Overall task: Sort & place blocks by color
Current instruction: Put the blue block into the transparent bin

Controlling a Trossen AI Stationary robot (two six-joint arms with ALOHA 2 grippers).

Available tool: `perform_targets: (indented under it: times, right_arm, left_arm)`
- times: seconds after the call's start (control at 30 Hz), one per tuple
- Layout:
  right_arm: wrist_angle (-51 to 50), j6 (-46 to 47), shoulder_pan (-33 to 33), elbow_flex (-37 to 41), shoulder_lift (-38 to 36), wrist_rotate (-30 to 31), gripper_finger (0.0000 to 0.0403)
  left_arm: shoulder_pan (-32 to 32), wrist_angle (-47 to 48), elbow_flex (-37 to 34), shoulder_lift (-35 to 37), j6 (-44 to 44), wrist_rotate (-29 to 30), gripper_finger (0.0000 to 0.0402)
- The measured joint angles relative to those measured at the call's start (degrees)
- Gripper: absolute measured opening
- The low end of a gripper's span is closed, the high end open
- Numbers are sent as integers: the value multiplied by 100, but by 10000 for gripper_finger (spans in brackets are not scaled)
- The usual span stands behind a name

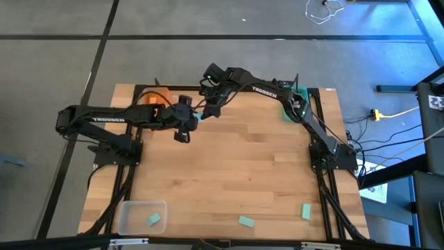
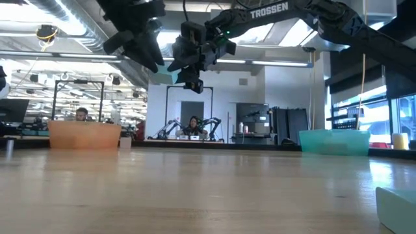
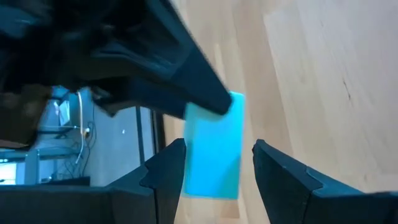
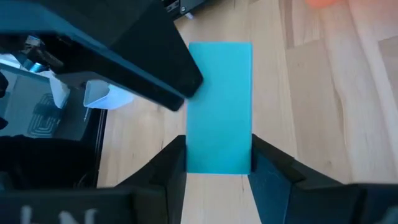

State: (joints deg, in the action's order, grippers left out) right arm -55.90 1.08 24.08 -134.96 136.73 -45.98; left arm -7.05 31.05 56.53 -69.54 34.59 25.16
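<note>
Hanging above the wooden table (image 1: 229, 180) near 12 o'clock, the left gripper (image 1: 186, 123) stands released beside the teal block (image 4: 219, 107), which the right gripper (image 1: 208, 104) grasps. Orange bin (image 2: 84, 135) at 10, teal bin (image 2: 335, 141) at 2; people sit behind.

An orange plastic bin (image 1: 154, 98) sits far left, a teal plastic bin (image 1: 297, 103) far right, a clear plastic bin (image 1: 132, 211) near left on the pale wooden table (image 1: 236, 173).

text: TROSSEN | on: left arm (image 1: 105, 119), right arm (image 1: 264, 89) | elsewhere: apparently nothing legible
</note>
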Motion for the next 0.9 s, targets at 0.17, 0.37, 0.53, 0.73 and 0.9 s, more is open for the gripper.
perform_targets:
  times: [0.17, 0.37, 0.53, 0.73, 0.9]
  right_arm:
    - [-14, 1, 2, 2, 9, 37, 137]
    - [-11, 2, 7, 2, 11, 28, 137]
    - [-15, 2, 2, 2, 11, 20, 137]
    - [9, -2, 2, 2, 11, -44, 137]
    - [7, -4, -2, 2, 11, -50, 137]
  left_arm:
    - [2, 8, 0, -193, 0, 219, 179]
    - [2, 5, 0, -395, 2, 586, 179]
    - [-4, -3, 0, -437, 2, 613, 179]
    - [-2, -5, 0, -439, 2, 817, 179]
    - [-43, 8, -2, -441, 4, 820, 179]
